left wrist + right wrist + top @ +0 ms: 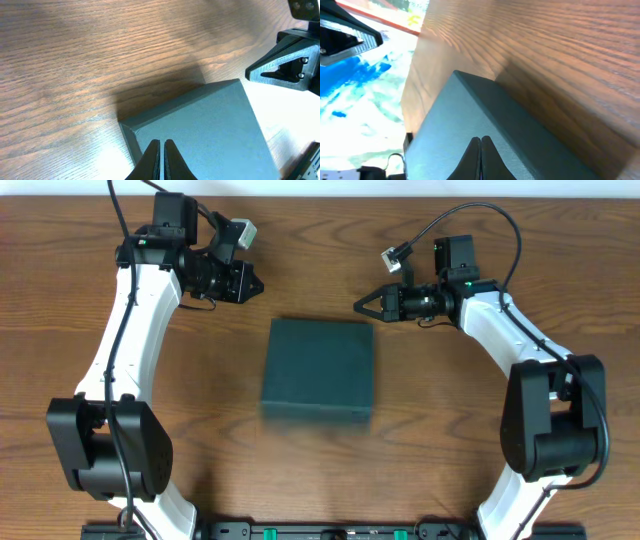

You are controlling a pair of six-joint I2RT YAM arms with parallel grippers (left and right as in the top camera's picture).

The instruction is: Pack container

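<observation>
Wooden table (430, 450), with dark green container (318, 370) lying at its centre, lid down. Flanked near far corners by left gripper (250, 280) and right gripper (360, 305), jaws pinched closed, holding nothing. Judged either packed and done or not yet begun: nothing loose in sight.

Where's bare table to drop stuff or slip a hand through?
Bare wood left and right of the container, and in front toward the near edge. Tightest: behind it, between the left fingers and right fingers.
</observation>
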